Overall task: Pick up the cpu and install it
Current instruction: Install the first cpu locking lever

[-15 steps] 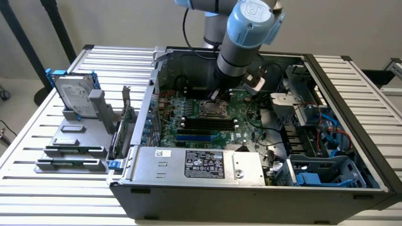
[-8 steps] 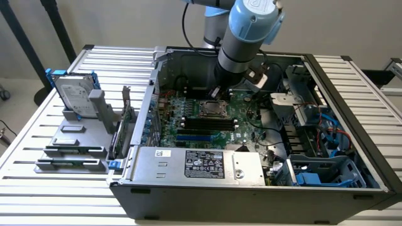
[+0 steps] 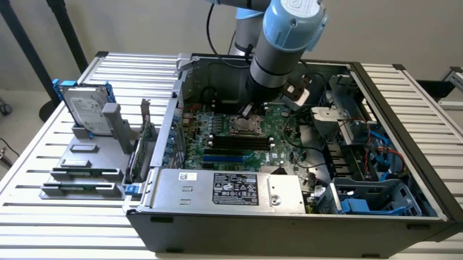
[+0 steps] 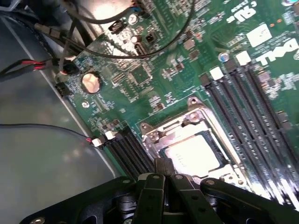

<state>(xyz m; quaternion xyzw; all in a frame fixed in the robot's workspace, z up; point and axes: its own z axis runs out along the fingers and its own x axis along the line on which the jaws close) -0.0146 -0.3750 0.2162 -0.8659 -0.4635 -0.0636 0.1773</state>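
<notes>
Hovering just over the socket [image 4: 187, 144], the gripper [image 4: 163, 179] has its fingers pressed together and holds nothing, their tips just beside the cpu's near edge. The cpu [image 4: 191, 153] lies flat inside the socket's metal frame on the motherboard [image 4: 140, 74], so the placing looks done, though whether the retaining frame is latched cannot be told. Farther off, the exterior view shows the arm [image 3: 285, 43] reaching down into the open case [image 3: 405, 81], with the socket [image 3: 248, 125] under it and a hard drive [image 3: 85, 111] standing well apart on the rack at the exterior view's left.
</notes>
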